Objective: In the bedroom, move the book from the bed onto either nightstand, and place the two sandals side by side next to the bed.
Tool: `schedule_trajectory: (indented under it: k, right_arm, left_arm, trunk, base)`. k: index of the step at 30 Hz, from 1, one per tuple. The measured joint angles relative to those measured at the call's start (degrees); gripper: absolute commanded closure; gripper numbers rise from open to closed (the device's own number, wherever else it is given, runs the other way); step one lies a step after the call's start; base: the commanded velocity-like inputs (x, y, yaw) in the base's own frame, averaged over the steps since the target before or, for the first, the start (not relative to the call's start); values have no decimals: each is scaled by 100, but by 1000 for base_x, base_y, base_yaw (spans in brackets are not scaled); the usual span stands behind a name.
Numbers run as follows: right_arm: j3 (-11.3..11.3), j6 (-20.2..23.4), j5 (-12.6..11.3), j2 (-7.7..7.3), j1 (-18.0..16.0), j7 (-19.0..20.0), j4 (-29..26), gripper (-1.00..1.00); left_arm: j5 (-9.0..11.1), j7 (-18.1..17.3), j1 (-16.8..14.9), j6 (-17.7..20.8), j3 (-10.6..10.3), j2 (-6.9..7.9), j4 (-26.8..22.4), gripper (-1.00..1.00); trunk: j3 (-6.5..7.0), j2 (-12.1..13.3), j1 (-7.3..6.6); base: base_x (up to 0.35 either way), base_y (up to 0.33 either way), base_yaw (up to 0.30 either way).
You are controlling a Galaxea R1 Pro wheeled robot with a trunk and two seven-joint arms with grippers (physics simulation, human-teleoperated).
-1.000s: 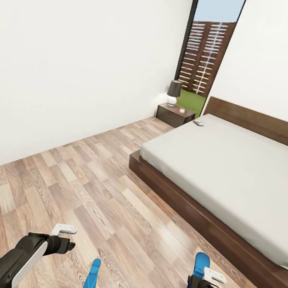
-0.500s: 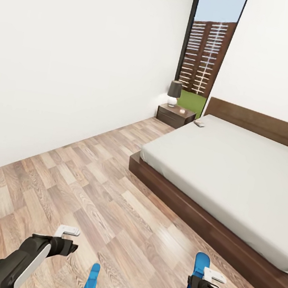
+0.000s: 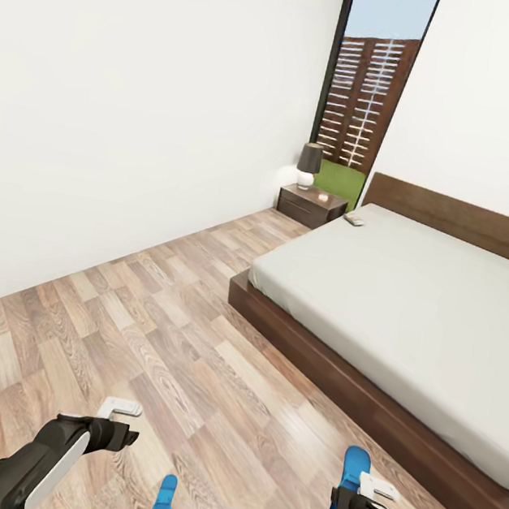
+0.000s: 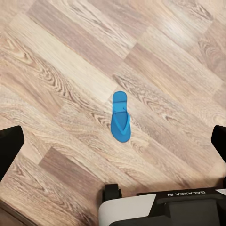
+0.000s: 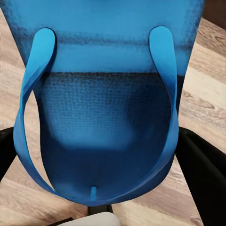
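Two sandals apart | right hand [image 3: 360, 497] pinches one sandal [image 5: 103, 94] | other sandal [image 4: 120, 123] on floor beneath spread left hand [image 3: 122, 423] | carry level, set parallel alongside bed [image 3: 410, 312].

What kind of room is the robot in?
It looks like a bedroom. There's a big bed with a wooden headboard, and a nightstand beside it with a lamp on top.
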Motion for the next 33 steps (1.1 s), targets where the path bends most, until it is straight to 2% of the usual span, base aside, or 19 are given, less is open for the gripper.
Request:
schedule_trajectory:
  k: [16,33]
  right_arm:
    - [0,0,0,0,1,0,-1,100]
    - [0,0,1,-5,0,8,0,100]
  left_arm:
    - [0,0,-2,-14,-2,-3,9,-100]
    - [-1,0,0,-15,-1,-3,8,-100]
  trunk:
    - [0,0,0]
    - [16,0,1]
  base:
    - [210,48,-41]
    - [70,1,-53]
